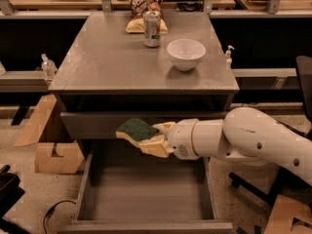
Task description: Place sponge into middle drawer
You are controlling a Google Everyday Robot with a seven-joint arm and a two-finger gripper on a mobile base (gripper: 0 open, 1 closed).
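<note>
Green-topped and yellow beneath, the sponge (136,129) is clamped in the claw (158,139) and held in the air over the open middle drawer (146,201), so the carry looks nearly done, with lowering and release left.

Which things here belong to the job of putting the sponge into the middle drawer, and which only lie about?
For the job: sponge, held in the pincer above the open middle drawer.

Just lying about: white bowl, drink can and snack bag on the cabinet top; cardboard boxes on the floor.
</note>
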